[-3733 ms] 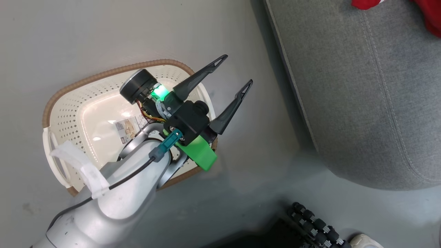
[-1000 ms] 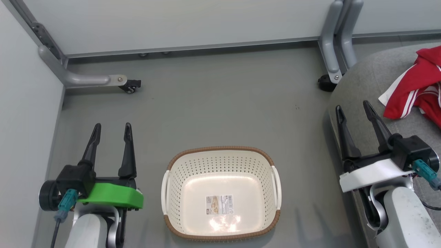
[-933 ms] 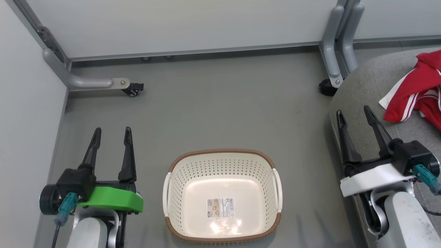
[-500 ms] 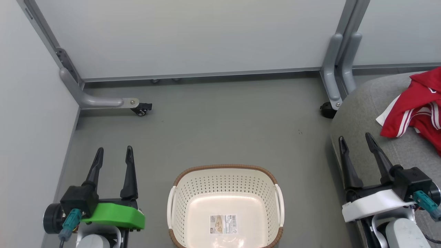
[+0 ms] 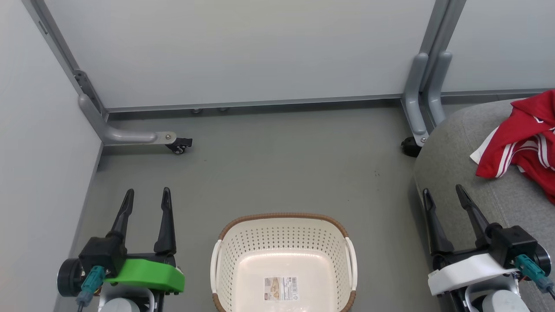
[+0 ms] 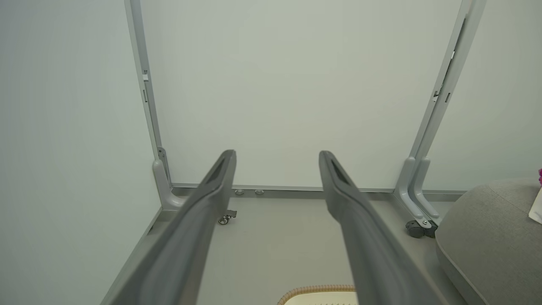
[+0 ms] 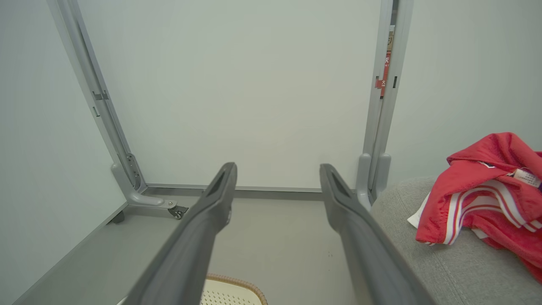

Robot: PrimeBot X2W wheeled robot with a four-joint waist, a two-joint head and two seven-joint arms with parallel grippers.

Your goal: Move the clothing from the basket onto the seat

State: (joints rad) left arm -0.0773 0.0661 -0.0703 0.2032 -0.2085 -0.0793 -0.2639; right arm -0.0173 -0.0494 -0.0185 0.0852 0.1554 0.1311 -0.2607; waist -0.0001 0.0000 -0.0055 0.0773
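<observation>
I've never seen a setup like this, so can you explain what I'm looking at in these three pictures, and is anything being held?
It is a two-armed robot. The head view looks down from its head camera. The left tool, on a green mount, and the right tool, on a white mount, are both open and hold nothing. Between them on the grey floor stands a cream basket, with just a label inside. To the right is a grey seat with red clothing lying on it. The other two pictures come from cameras on each wrist, looking along that tool's two dark fingers toward pale wall panels.
</observation>
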